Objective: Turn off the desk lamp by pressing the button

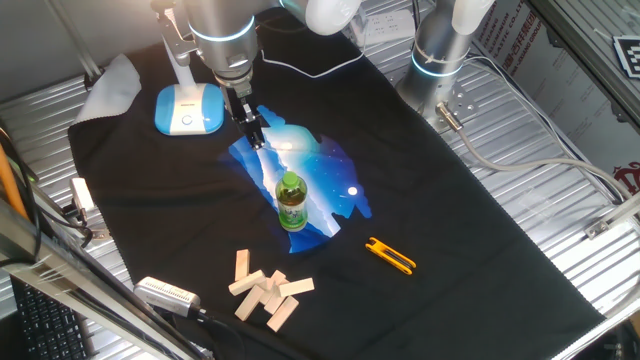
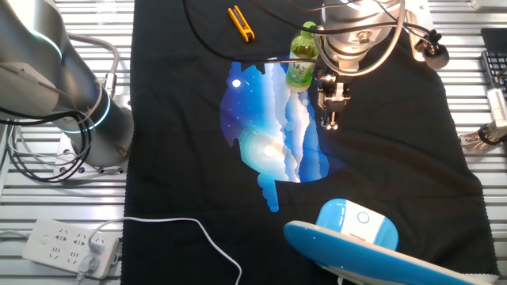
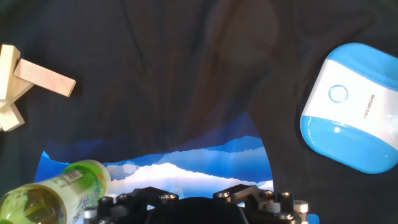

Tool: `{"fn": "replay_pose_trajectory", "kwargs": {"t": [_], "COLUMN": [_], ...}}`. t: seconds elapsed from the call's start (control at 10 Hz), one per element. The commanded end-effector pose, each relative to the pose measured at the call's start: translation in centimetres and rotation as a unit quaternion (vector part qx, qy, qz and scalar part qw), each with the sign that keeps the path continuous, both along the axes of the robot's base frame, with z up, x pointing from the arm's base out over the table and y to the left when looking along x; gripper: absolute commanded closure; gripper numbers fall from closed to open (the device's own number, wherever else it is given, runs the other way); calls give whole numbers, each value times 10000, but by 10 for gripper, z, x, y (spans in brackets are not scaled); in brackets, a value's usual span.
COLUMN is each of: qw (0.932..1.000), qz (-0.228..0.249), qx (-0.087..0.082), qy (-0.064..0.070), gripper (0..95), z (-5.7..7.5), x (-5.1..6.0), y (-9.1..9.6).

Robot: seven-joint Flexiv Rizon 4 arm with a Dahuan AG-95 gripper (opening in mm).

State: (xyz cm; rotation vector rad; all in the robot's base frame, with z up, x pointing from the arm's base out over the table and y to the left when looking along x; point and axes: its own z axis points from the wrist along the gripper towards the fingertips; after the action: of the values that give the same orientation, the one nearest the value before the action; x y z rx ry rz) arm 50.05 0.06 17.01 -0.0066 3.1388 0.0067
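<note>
The desk lamp [image 1: 188, 108] has a light-blue rounded base with a white top panel and stands at the back left of the black cloth. Its white neck [image 1: 178, 50] rises behind it. A round button [image 3: 337, 93] shows on the white panel in the hand view, at the right. The lamp base also shows in the other fixed view [image 2: 356, 224]. My gripper [image 1: 252, 131] hangs just right of the base, over the edge of a blue picture mat [image 1: 315, 175], apart from the lamp. No view shows a gap or contact between its fingertips.
A green tea bottle [image 1: 291, 200] stands on the blue mat. Several wooden blocks [image 1: 268, 292] lie at the front, with a yellow clip [image 1: 390, 256] to their right. A pale grey cloth [image 1: 110, 85] lies at the far left. A white cable [image 2: 190, 233] and a power strip [image 2: 67, 241] lie near the arm base.
</note>
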Motion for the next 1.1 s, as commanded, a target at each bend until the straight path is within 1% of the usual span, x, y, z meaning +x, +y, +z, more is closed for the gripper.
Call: {"fn": "replay_pose_trajectory", "kwargs": {"t": [0.1, 0.5, 1.1], "qw": [9971, 9973, 9972], "qz": [248, 257, 249], "qx": [409, 355, 352], "qy": [-587, -597, -613], "gripper": [950, 950, 950], "z": [0, 0, 0], "x": [-1, -1, -1], "y": [-1, -1, -1]}}
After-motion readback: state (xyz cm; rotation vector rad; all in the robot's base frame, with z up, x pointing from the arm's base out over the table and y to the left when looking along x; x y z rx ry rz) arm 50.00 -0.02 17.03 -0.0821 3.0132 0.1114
